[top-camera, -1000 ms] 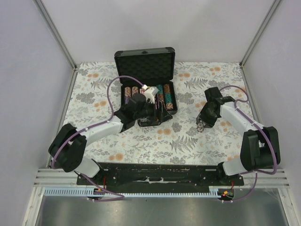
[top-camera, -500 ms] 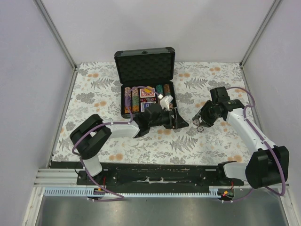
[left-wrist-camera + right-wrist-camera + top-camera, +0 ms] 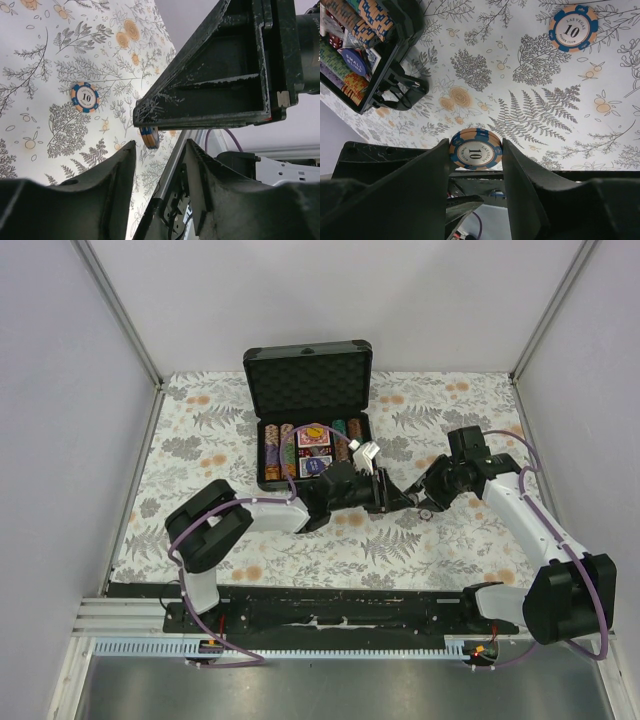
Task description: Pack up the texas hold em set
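**Inspector:** Condition of the case?

**Observer:** The briefcase (image 3: 308, 380) stands open at the far middle of the tabletop (image 3: 200, 445), lid upright with its foam lining showing. Poker chips (image 3: 283, 448) sit on edge in rows along both sides of the tray. A red deck (image 3: 317, 439) and a blue deck (image 3: 312, 467) lie between the rows.

**Inspector:** Right claw?

**Observer:** The right claw (image 3: 475, 144) is clamped on a blue-and-orange chip (image 3: 475, 151) marked 10. Both fingers pinch it at the rim, and its face is turned to the wrist camera. It hangs above the floral cloth, right of the case's near right corner.

**Inspector:** Left claw?

**Observer:** The left claw (image 3: 160, 147) reaches past the front of the case and meets the right claw tip to tip. Its jaws stand apart, wider than the chip seen edge-on. That chip sits just beyond the fingertips, in line with the gap. I cannot tell whether anything touches.

**Inspector:** Items outside the case?

**Observer:** A second chip (image 3: 573, 28), same colours and marking, lies flat and face up on the tabletop. It is apart from the case and from both claws.
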Available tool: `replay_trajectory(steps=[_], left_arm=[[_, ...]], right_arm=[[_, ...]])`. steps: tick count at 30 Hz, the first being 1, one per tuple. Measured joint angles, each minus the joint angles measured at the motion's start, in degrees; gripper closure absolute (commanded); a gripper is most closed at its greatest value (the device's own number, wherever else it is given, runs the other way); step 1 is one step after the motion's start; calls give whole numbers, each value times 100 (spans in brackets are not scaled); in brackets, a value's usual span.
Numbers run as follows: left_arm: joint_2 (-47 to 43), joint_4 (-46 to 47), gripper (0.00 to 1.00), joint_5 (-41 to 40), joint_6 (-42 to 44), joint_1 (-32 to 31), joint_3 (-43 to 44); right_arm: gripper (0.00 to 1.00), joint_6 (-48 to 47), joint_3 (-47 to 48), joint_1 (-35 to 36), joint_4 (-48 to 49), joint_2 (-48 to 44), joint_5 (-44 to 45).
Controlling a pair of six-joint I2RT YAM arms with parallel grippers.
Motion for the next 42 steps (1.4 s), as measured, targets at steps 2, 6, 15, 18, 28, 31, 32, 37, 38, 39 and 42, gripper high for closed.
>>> replay_trajectory(steps=[2,6,15,18,28,31,32,37,38,39,42], left_arm=[[57,-2,55,-17,-20,-9,68],[96,-109,64,-74,-22,-13,181],[105,-929,98,-269,85,-44,470],[105,-1014,98,-286,83,-44,511],[105,-1690,98,-177,918,-98,911],[98,-2503,98,-247,1751,-109,1222],[92,-2817,98,-313,2085,-107,1338],[-66,-4275,98,-809,3775,-28,1770],[-111,-4529,98,-876,4089,11,1829],[-146,-4741,98,-920,4360,70,1886],[-201,-5211,98,-949,5012,380,2050]], right_arm=[[65,15,-20,0,26,-2,-42],[65,44,-85,0,79,-26,-98],[64,96,-254,-20,247,-101,-105],[55,94,-262,-22,280,-105,-101],[14,-413,-22,-15,92,-186,385],[14,-525,103,-17,55,-350,623],[14,-546,131,-17,20,-448,710],[13,-671,236,-48,-214,-999,1174],[13,-688,240,-57,-256,-1075,1252],[13,-710,240,-70,-313,-1152,1316],[13,-756,238,-85,-435,-1309,1449]])
